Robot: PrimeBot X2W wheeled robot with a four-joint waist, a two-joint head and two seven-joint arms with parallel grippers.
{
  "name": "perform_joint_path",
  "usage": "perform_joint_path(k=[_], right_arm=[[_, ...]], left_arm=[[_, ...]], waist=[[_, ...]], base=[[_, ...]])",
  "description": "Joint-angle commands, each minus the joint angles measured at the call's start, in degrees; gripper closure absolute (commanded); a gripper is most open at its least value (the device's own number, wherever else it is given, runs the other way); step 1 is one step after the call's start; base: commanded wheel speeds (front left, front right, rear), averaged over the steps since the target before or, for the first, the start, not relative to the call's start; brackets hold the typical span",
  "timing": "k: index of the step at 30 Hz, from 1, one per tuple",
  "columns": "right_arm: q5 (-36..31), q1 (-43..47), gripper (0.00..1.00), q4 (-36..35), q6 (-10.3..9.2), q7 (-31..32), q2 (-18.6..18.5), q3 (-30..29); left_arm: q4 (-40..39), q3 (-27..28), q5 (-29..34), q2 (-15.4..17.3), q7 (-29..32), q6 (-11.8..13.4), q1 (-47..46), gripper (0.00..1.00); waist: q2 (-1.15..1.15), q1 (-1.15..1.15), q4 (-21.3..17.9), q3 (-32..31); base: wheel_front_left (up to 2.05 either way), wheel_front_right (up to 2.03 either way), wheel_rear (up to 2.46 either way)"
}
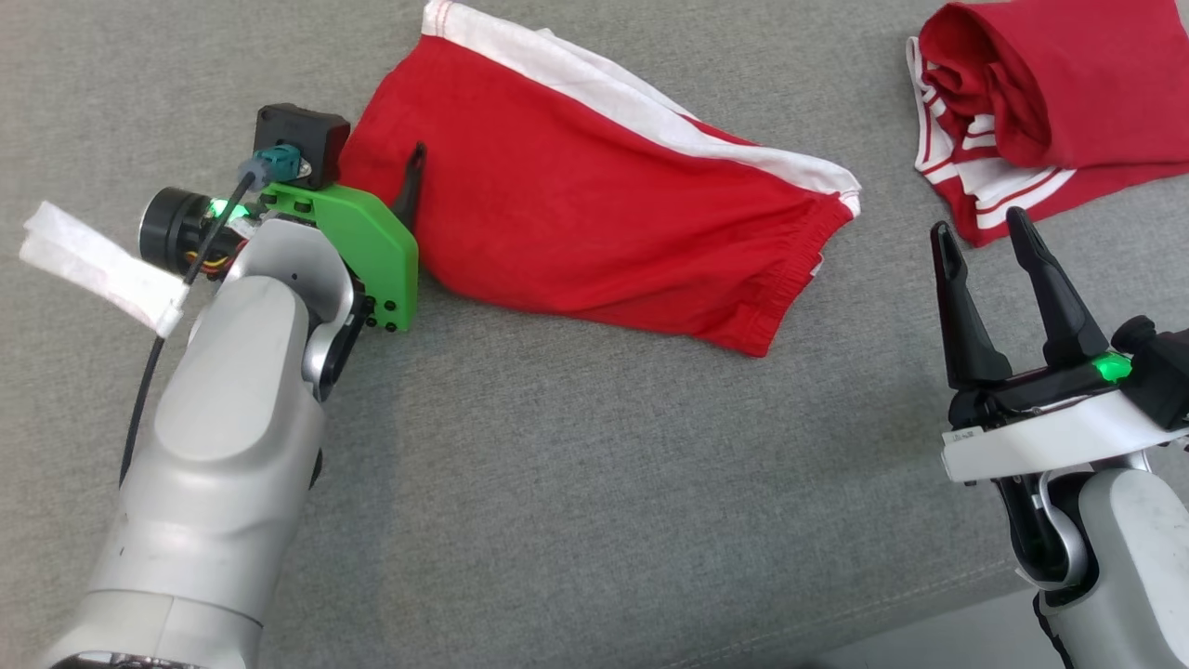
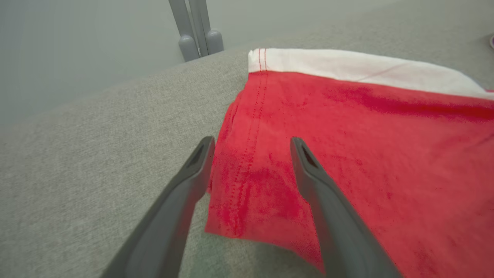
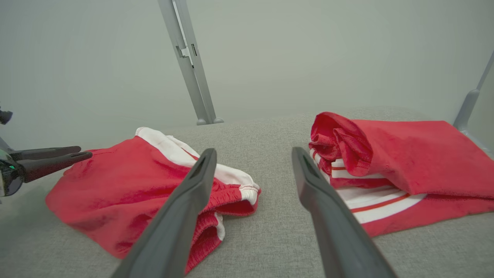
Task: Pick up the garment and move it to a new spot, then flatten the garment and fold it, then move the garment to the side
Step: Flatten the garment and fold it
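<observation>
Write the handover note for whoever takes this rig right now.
Left hand: open, astride the hem of the red shorts, nothing gripped.
Right hand: open, empty, pointing between the two garments.
Done: shorts lie spread on the grey cushion; another red garment sits bunched at far right.
To do: grip, fold, move aside.

in the head view the left gripper (image 1: 414, 177) is largely hidden behind its green bracket (image 1: 367, 246); one finger alone is seen. the second red garment (image 1: 1050, 102) is cut off by the top and right edges. in the left wrist view the shorts (image 2: 366, 154) are cut off at right and bottom, and a small thing (image 2: 492, 40) at the right edge cannot be made out.
</observation>
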Motion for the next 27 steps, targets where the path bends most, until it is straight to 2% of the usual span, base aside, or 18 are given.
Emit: perform_joint_path(k=[1,6,7,8,9,12,17,22,27], right_arm=[[0.4,-0.7,0.00,0.4,0.00,-0.5,0.3,0.3],[1.0,-1.4,0.00,1.6,0.00,-1.0,0.6,0.9],[1.0,-1.3,0.00,1.7,0.00,-1.1,0.6,0.8],[1.1,-1.3,0.00,1.8,0.00,-1.1,0.6,0.7],[1.1,-1.1,0.00,2.0,0.00,-1.2,0.6,0.5],[1.2,-0.7,0.00,2.2,0.00,-1.2,0.6,0.1],[0.7,0.0,0.00,1.8,0.00,-1.4,0.4,-0.4],[0.6,1.7,0.00,1.4,0.00,-1.4,0.2,-0.8],[0.1,4.0,0.00,1.5,0.00,-0.9,-0.2,-0.8]], left_arm=[[3.3,-0.4,0.0,0.7,1.4,-0.2,-2.0,0.00],[14.0,-2.2,0.0,1.3,7.0,-0.6,-5.2,0.00],[15.3,-2.6,-0.4,1.0,7.8,-0.7,-5.4,0.53],[16.2,-3.0,-0.5,0.9,8.1,-0.8,-5.7,0.80],[16.9,-3.5,-0.5,0.8,8.0,-0.9,-5.8,1.00],[18.0,-4.5,-1.0,0.8,7.3,-1.1,-5.3,1.00],[16.9,-4.4,-1.7,1.3,2.5,-0.8,-3.3,1.00],[12.8,-1.7,-4.5,1.2,-3.1,1.8,2.7,1.00],[5.7,0.6,-7.2,1.5,-5.5,4.2,12.5,1.00]], waist=[[0.00,0.00,-1.8,1.3],[0.00,0.00,-3.1,1.5],[0.00,0.00,-3.2,1.4],[0.00,0.00,-3.2,1.4],[0.00,0.00,-3.1,1.3],[0.00,0.00,-2.8,0.8],[0.00,0.00,-1.7,-0.2],[0.00,0.00,0.3,-2.5],[0.00,0.00,2.5,-5.6]], base=[[0.00,0.00,0.00],[0.00,0.00,0.00],[0.00,0.00,0.00],[0.00,0.00,0.00],[0.00,0.00,0.00],[0.00,0.00,0.00],[0.00,0.00,0.00],[0.00,0.00,0.00],[0.00,0.00,0.00]])
